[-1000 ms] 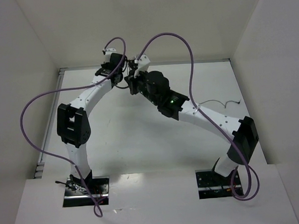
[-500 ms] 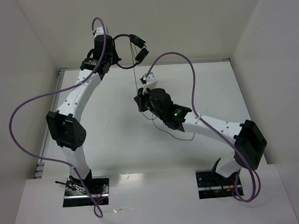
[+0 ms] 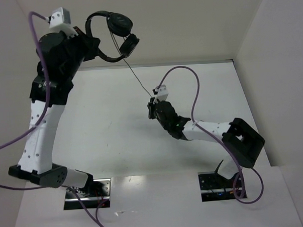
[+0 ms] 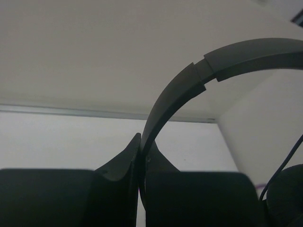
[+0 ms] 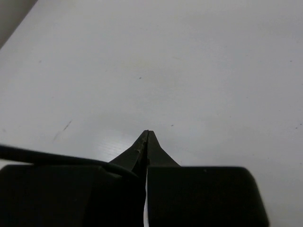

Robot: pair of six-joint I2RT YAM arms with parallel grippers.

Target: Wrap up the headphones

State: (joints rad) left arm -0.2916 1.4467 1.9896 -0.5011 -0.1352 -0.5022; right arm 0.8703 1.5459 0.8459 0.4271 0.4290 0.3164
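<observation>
left gripper (image 4: pixel 141 142): we pinch the headphones (image 3: pixel 120 23) by the headband (image 4: pixel 176 89), far left | right gripper (image 5: pixel 147 136): pinches the cord (image 3: pixel 138 79) | risk: our pull tugs the taut cord free

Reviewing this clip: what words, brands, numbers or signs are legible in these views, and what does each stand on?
None can be read. The headphones show no legible brand on the headband or earcups, either from above or in the left wrist close-up. The white housing on the left wrist shows no marking. The right wrist view shows bare tabletop and the cord.
</observation>
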